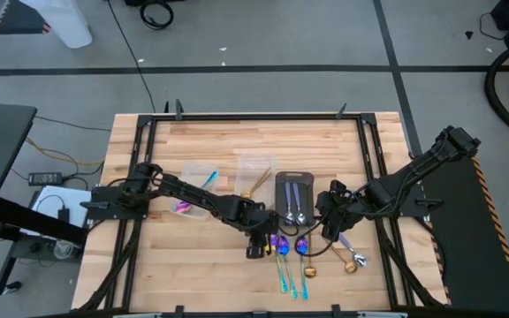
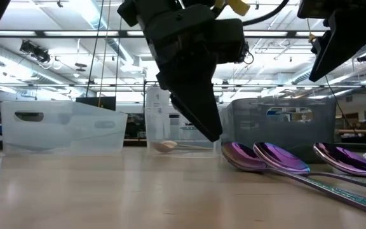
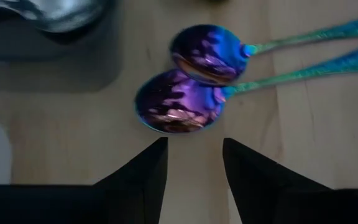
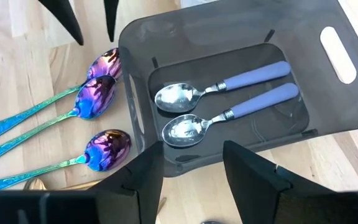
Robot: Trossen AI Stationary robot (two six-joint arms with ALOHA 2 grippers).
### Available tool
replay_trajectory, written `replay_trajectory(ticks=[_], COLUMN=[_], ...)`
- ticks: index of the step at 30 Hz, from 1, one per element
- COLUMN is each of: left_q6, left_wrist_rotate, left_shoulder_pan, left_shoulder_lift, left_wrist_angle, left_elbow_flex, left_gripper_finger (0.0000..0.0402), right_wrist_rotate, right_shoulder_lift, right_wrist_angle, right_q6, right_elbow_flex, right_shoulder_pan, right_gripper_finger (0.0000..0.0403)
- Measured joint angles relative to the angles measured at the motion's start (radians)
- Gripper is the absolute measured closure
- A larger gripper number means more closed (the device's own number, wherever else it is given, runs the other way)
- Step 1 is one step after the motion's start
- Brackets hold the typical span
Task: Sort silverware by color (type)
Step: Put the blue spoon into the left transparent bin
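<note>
bright overhead striplights; glare on purple spoons (image 3: 179, 109), near end effector blurred.

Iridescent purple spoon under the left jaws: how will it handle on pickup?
The iridescent purple spoon with teal handle looks rigid metal, probably slick given its glossy bowl. It lies flat on the wooden table, touching its twin, so that may shift too.

The wooden tabletop (image 1: 193, 265) carries iridescent spoons (image 1: 283, 256), gold spoons (image 1: 352, 262), a dark grey tray (image 1: 293, 181) and clear tubs (image 1: 254, 168).

Dark tray (image 1: 292, 181) walls off purple spoons (image 1: 277, 245); clear tubs and more spoons elsewhere.
</note>
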Motion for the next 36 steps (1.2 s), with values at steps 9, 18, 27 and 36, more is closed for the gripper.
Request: replay_trajectory(ticks=[9,18,27,36], left_q6=[-0.067,-0.023,-0.093,-0.2], left_wrist_rotate=[-0.133,-0.152,-0.141,-0.135], left_shoulder_pan=[-0.068,-0.083,-0.079,-0.057], left_shoulder_lift=[0.0,-0.003,-0.021,-0.024], left_wrist_angle=[0.02,0.144,0.312,0.381], left_elbow_flex=[0.0,-0.066,-0.193,-0.252], left_gripper_finger=[0.024,0.024,0.024,0.024], right_wrist_rotate=[0.006,0.005,0.027,0.027], right_shoulder_lift=[0.0,0.0,0.0,0.0], right_wrist_angle=[0.004,0.015,0.031,0.036], right_q6=[0.0,0.0,0.008,0.016], right_elbow_flex=[0.0,0.0,0.0,0.0], right_shoulder_pan=[0.0,0.01,0.036,0.039], right_gripper_finger=[0.0227,0.0227,0.0227,0.0227])
